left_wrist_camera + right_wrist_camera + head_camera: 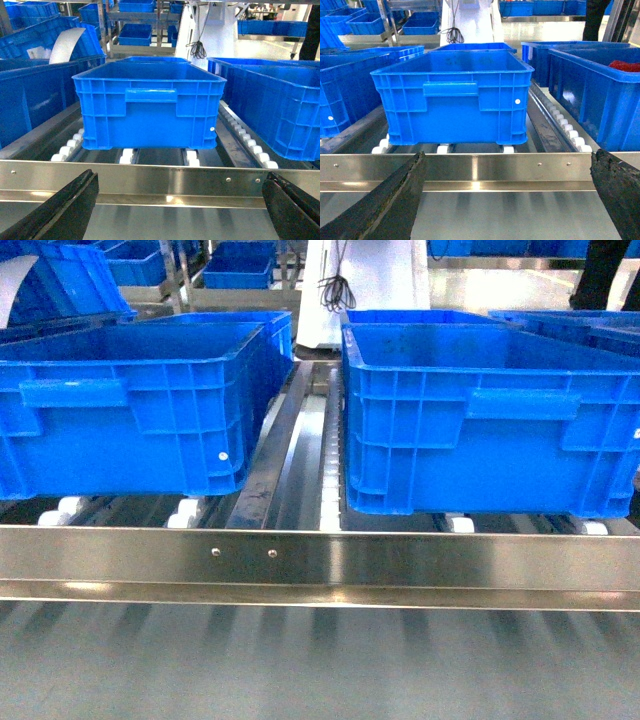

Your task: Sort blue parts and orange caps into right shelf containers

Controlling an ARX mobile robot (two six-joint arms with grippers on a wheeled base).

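Note:
Two large blue containers stand on the rollers of the steel shelf [320,555], one at the left [130,410] and one at the right [480,430]. Neither gripper shows in the head view. In the left wrist view my left gripper [181,175] is open, its black fingers [65,210] wide apart, low in front of the shelf rail [160,180] and facing a container [150,100]. My right gripper [508,155] is likewise open and holds nothing, facing a container [452,100] over the rail [480,167]. The blue parts and orange caps are out of view.
More blue crates flank and back these ones. A crate at the far right [590,95] holds something red [625,65]. A white curved sheet [65,42] sticks out of a crate at the left. A white post with a black cable [340,285] stands behind. A steel surface [320,660] lies below the rail.

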